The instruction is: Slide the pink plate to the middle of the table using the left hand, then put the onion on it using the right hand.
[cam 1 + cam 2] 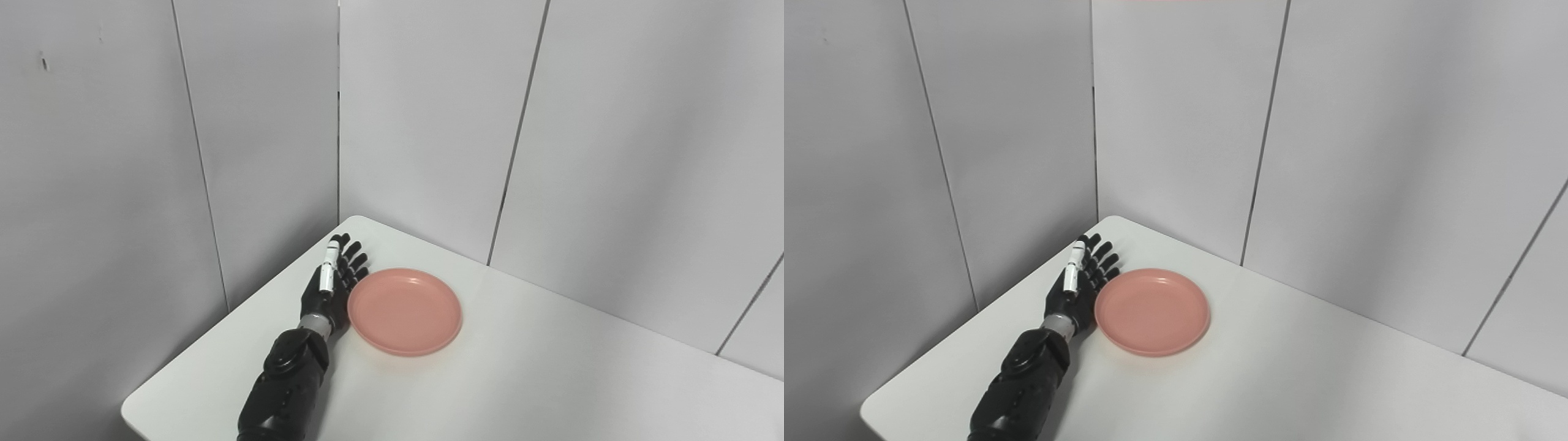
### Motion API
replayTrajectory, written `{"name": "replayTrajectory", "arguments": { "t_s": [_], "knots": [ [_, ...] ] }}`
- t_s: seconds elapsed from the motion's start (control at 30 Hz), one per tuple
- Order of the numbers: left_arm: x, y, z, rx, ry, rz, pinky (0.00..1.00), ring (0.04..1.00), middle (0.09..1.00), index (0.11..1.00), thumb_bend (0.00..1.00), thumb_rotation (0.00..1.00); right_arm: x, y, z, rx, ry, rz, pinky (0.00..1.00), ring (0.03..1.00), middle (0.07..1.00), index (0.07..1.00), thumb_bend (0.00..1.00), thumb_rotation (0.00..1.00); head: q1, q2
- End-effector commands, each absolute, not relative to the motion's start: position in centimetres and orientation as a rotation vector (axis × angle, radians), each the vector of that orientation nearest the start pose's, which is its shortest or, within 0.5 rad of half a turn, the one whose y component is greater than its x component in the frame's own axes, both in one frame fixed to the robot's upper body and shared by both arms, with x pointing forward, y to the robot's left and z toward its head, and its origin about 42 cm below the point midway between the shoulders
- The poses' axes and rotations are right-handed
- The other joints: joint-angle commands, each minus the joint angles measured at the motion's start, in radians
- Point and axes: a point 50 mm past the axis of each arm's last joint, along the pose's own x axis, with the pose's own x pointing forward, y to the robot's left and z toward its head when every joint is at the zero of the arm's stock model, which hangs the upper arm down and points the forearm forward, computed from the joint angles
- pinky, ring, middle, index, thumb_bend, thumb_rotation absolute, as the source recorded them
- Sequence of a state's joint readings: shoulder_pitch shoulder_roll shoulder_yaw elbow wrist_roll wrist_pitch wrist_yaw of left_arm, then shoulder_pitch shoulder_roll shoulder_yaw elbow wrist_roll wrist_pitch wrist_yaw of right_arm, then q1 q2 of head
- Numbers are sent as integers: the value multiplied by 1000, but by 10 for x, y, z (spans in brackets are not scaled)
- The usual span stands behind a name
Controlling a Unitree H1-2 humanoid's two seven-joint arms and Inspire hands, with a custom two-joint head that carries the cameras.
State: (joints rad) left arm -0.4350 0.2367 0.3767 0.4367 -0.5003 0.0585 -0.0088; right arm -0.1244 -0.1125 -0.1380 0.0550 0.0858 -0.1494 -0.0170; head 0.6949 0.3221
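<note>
Landmark: I take the pink plate (404,311) as my reference for every position below.

Pink plate: it lies flat on the white table (551,380), right way up, near the table's far left corner and toward the left of the tabletop I can see. Its dish is bare.

Left hand: my left hand (331,278) sits just beside the plate's left rim, on the side toward the corner. The palm side faces the plate. The heel of the hand looks to be against the rim, though I cannot confirm contact from either eye view.

Left hand fingers: the fingers (1099,260) are stretched out straight and slightly spread, pointing away from me past the plate's far left edge. They grasp nothing. One white-cased segment runs along the top of the hand.

Left arm: the black forearm (288,380) comes up from the bottom edge, left of the plate, and lies low over the table.

Right hand: neither eye view shows it.

Onion: I see none in either eye view, so I cannot give its place relative to the plate.

Table: white, rounded corners; the surface to the right of the plate and nearer me is plain white.

Surroundings: grey wall panels (1182,122) stand behind the plate and meet in a corner beyond its far left side.
</note>
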Motion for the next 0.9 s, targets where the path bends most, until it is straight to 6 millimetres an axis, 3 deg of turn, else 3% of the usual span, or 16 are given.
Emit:
{"name": "replayTrajectory", "arguments": {
  "t_s": [0.0,0.17,0.3,0.47,0.6,0.8,0.87],
  "knots": [
    [417,355,143,-443,-2,254,951,952,965,956,362,1000,300,-282,104,-22,-117,-149,621,778,784,743,555,858,-5,4],
    [422,346,144,-443,5,228,960,958,966,952,366,1000,298,-281,104,-13,-122,-139,677,786,801,765,495,886,-16,13],
    [424,340,146,-452,14,198,975,969,976,965,368,1000,295,-278,106,-9,-126,-132,663,782,801,765,471,891,-42,27],
    [428,333,146,-437,27,177,959,954,960,953,379,1000,294,-276,109,-5,-123,-130,622,770,793,749,530,885,-61,40],
    [430,324,148,-427,32,163,938,945,957,951,368,1000,292,-274,110,-7,-131,-133,646,791,815,761,565,880,-87,54],
    [430,314,146,-423,53,116,957,963,976,972,387,1000,290,-272,111,-1,-131,-131,741,852,876,808,626,892,-130,72],
    [430,311,143,-427,61,107,955,962,977,975,390,1000,289,-270,111,0,-119,-132,822,896,915,850,649,897,-149,74]
  ]
}}
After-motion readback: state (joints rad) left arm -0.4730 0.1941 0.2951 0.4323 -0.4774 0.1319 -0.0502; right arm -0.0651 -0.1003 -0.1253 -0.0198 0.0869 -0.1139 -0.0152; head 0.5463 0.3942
